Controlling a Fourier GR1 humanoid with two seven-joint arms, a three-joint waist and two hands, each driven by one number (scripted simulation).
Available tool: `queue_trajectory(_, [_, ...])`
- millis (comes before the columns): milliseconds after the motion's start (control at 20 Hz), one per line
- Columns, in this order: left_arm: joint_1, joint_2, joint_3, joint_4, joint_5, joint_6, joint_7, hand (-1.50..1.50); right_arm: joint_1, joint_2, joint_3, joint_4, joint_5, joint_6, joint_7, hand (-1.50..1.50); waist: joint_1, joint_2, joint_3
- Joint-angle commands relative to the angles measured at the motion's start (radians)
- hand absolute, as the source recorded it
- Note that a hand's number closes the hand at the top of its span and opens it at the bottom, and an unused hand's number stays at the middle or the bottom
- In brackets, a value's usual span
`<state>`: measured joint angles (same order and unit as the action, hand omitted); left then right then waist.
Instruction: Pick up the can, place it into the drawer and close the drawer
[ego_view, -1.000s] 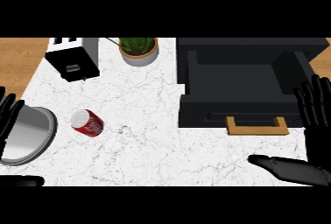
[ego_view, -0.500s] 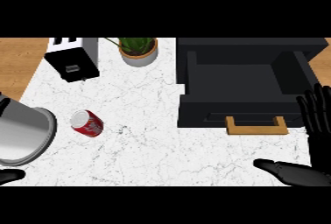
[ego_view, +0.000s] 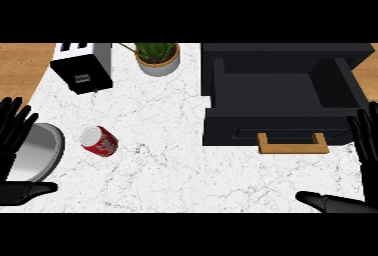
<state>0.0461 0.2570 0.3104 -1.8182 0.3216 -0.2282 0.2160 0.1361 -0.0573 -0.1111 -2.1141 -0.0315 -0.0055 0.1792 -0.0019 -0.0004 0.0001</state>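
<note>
The left hand (ego_view: 13, 127) is seen at the view's left edge, opened flat with the fingers straight and pointing up and the thumb spread out below; nothing is held in it. A round silvery metal plate (ego_view: 37, 155) is partly hidden behind its fingers. The red cylindrical drink can (ego_view: 99, 141) is found standing upright on the white marble counter (ego_view: 162, 165), just to the right of that plate and the left hand, and is touched by neither hand. The right hand (ego_view: 367, 147) is shown at the view's right edge, likewise opened and empty, fingers up. The open black drawer (ego_view: 277, 95), with its light wooden handle (ego_view: 293, 144), is placed just to the left of the right hand's fingers and well apart from the can. Beyond the left hand, at the counter's far side, a black and white toaster (ego_view: 83, 67) and a green plant in a white pot (ego_view: 156, 57) are stood.
</note>
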Motion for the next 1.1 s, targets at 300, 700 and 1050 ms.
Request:
queue_trajectory(300, [-0.024,-0.108,-0.103,0.191,-0.209,0.056,-0.17,-1.5,-0.001,-0.008,-0.057,0.055,-0.029,0.039,-0.07,-1.5,0.0,0.001,0.0])
queue_trajectory(700, [-0.058,-0.118,-0.074,0.428,-0.26,0.073,-0.337,-1.5,0.02,-0.007,-0.066,-0.067,-0.032,0.033,0.022,-1.5,-0.002,0.0,0.0])
queue_trajectory(1050, [-0.069,-0.083,-0.024,0.632,-0.267,0.053,-0.491,-1.5,0.016,-0.068,-0.138,-0.202,-0.131,0.05,0.201,-1.5,-0.004,0.0,-0.001])
